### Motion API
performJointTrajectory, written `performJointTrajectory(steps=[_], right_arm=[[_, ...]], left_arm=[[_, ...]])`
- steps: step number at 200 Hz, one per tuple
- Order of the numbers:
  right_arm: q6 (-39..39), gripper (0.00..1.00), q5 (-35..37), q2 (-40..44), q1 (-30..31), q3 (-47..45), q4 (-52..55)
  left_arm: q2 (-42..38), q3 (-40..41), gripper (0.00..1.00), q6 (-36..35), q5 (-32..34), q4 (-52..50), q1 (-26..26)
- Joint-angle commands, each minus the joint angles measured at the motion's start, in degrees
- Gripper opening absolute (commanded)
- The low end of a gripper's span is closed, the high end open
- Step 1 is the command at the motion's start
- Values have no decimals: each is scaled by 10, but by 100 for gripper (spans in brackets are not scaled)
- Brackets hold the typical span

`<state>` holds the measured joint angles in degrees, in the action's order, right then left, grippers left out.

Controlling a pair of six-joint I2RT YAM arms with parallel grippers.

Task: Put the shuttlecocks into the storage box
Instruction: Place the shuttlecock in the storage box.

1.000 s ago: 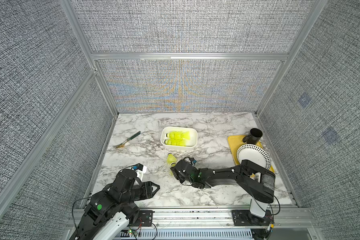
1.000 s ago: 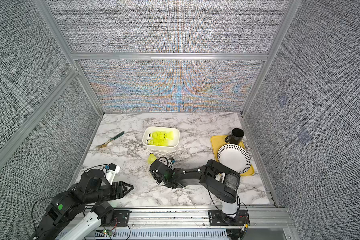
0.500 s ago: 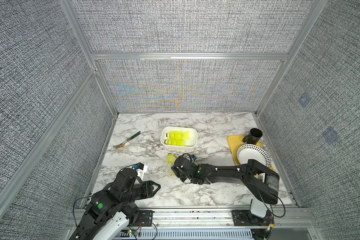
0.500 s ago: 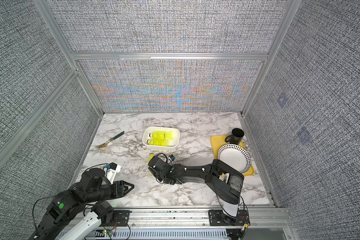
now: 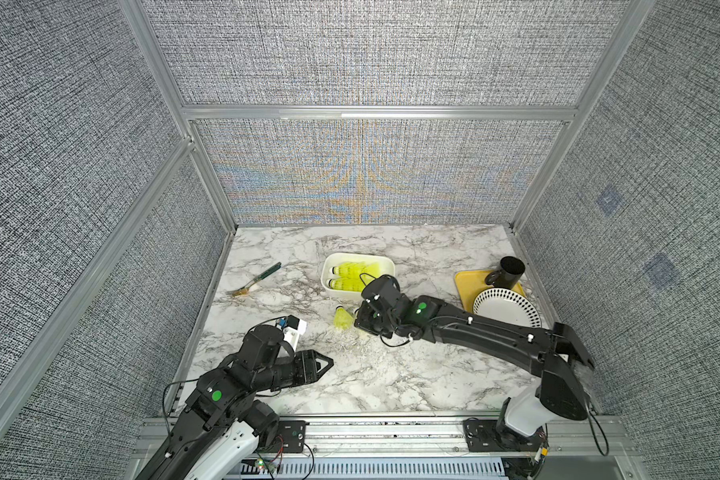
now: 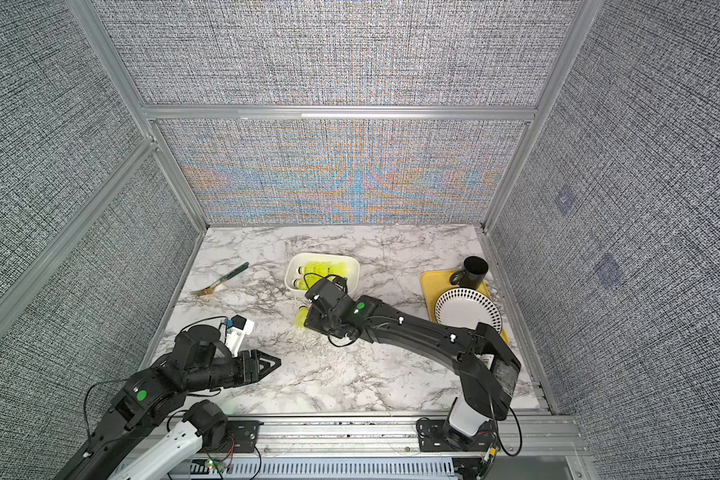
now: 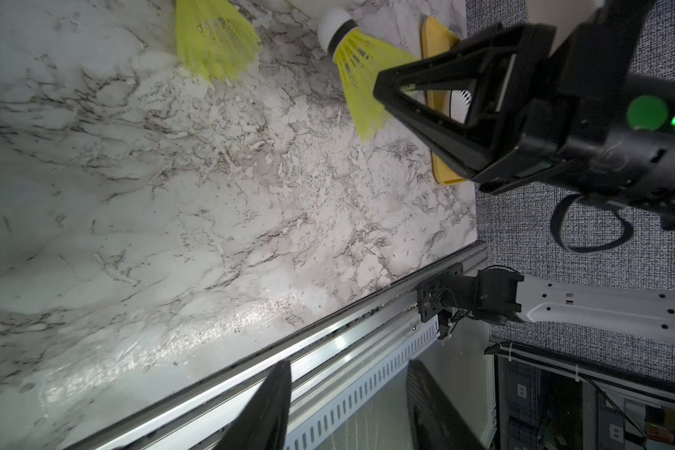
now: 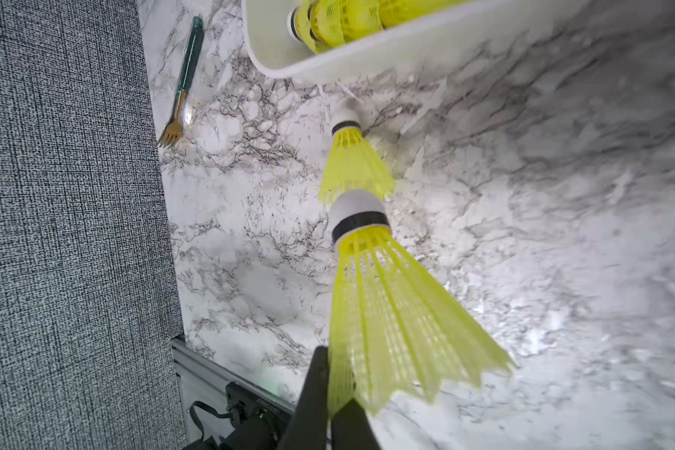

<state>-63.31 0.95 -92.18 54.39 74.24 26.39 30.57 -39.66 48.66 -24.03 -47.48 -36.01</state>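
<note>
The white storage box (image 5: 329, 266) sits mid-table in both top views with several yellow-green shuttlecocks (image 5: 352, 276) lying in it. One shuttlecock (image 5: 342, 319) lies loose on the marble just in front of the box. My right gripper (image 8: 334, 385) is shut on the skirt edge of another shuttlecock (image 8: 386, 304), whose white cap points at the loose shuttlecock (image 8: 353, 163) and the box (image 8: 328, 58). In the top views the right gripper (image 5: 360, 324) hides most of what it holds. My left gripper (image 5: 329, 365) hangs open and empty near the front left; its fingers (image 7: 266, 409) frame only the table rail.
A fork (image 5: 254, 282) lies at the left of the table. At the right, a yellow tray (image 5: 468, 282) carries a black cup (image 5: 510, 270) and a patterned plate (image 5: 506, 307). Mesh walls enclose three sides, with a metal rail (image 5: 371, 419) along the front.
My right gripper has closed on the shuttlecock's skirt and shifted slightly toward the box. The loose shuttlecock has stayed where it was; the left arm has moved a little forward and to the right.
</note>
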Motion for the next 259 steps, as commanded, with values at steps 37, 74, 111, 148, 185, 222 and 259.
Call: performJointTrajectory(steps=[37, 74, 111, 148, 185, 222, 259], right_arm=[[363, 0, -125, -12, -173, 78, 142], [497, 0, -145, -104, -233, 185, 213], [523, 0, -146, -177, -249, 252, 222], [517, 0, -132, -252, -250, 338, 246], [509, 0, -114, -318, -249, 428, 293], [496, 0, -108, -365, -246, 490, 338], [488, 0, -97, -380, -240, 504, 352]], left_arm=[[90, -26, 51, 26, 58, 117, 0], [166, -56, 51, 26, 103, 148, 0], [245, -96, 51, 22, 118, 186, 0], [305, -127, 51, 17, 115, 214, 0], [328, -138, 51, 12, 109, 220, 0], [331, -136, 51, 9, 109, 220, 0], [336, -140, 51, 4, 106, 222, 0]])
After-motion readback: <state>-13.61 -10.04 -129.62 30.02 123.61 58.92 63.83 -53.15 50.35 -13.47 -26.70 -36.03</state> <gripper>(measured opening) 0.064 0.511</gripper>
